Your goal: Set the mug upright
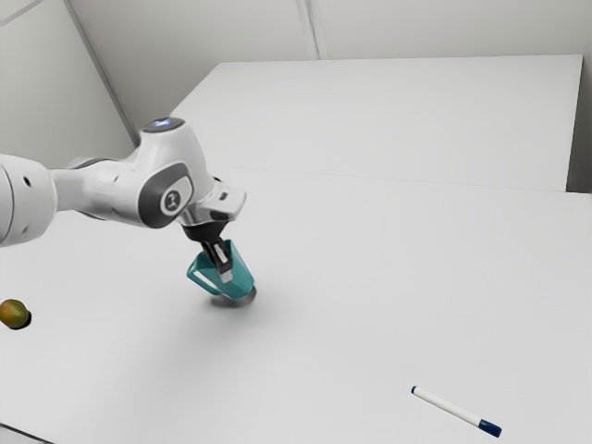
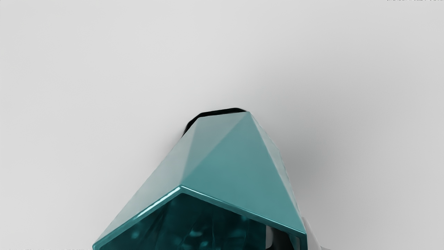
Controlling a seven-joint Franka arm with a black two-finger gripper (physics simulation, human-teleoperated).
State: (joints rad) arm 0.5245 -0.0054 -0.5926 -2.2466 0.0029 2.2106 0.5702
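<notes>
1. From where I'm standing, the teal, faceted, glossy mug (image 1: 242,276) is tipped well off upright, its mouth raised toward the robot's hand and its base low, close to the white table (image 1: 370,305). I can't tell whether the base touches the tabletop.
2. The black two-finger gripper (image 1: 225,275) has its fingers closed on the mug's wall. In the wrist view a dark finger (image 2: 281,239) shows within the rim, with a pale piece just outside that same wall.
3. The mug's angular teal handle (image 1: 192,273) sticks out toward the exterior view's left.
4. The wrist view looks along the slanting outside of the mug, over the near rim and partly into its dark teal inside. A black edge runs along the far, base end; whether it's shadow or part of the mug, I can't say.
5. The white jointed arm (image 1: 102,191) comes in from the exterior view's left and bends down to the mug.
6. A small, round, orange-and-green fruit (image 1: 14,314) sits at the exterior view's left edge, well apart from the mug.
7. A slim white marker with a dark blue cap (image 1: 453,408) lies toward the exterior view's lower right, also well apart.
</notes>
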